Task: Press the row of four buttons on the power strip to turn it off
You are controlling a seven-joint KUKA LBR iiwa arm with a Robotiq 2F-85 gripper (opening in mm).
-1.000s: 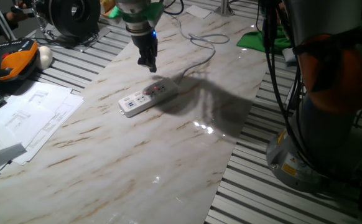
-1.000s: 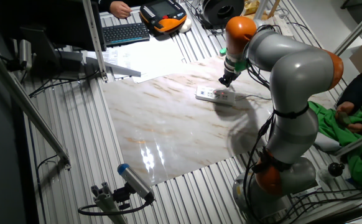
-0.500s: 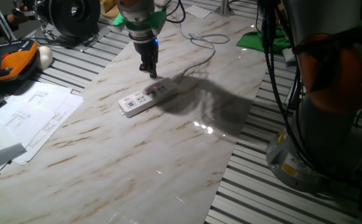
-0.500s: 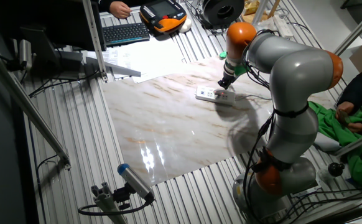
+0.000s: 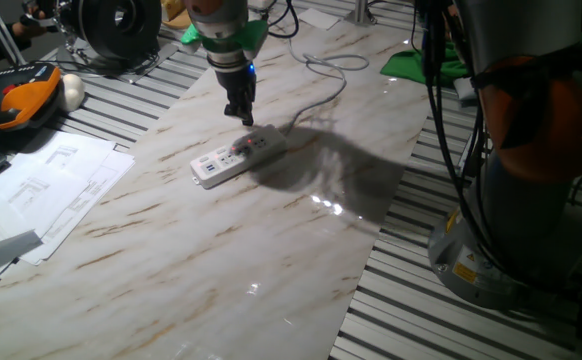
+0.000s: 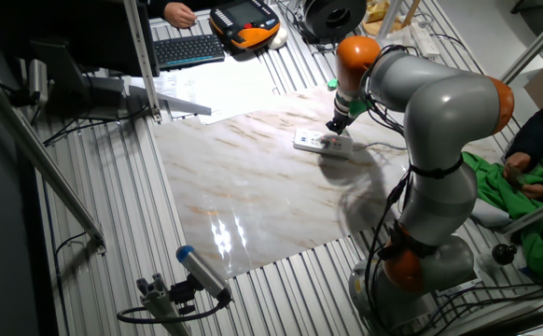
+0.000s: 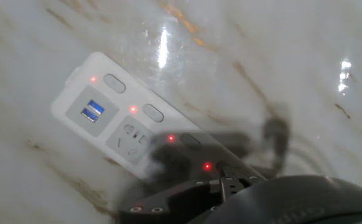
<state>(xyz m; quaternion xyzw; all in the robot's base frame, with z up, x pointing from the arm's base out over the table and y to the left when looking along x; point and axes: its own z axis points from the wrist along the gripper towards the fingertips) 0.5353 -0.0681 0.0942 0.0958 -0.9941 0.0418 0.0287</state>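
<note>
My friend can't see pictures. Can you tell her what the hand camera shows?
A white power strip lies slanted on a marble table, seen close from above. Four small red lights glow beside its oval buttons, and two blue USB ports sit at its far end. The robot's dark hand blurs the bottom edge.

No legible text, brand, or number appears in any view. The power strip (image 7: 137, 134) carries no readable lettering — only small red indicator lights beside its buttons (image 7: 153, 112). The yellow label (image 5: 466, 268) on the robot base at right, and the printed sheets (image 5: 46, 190) lying at left — both are too small and blurred to read.
</note>
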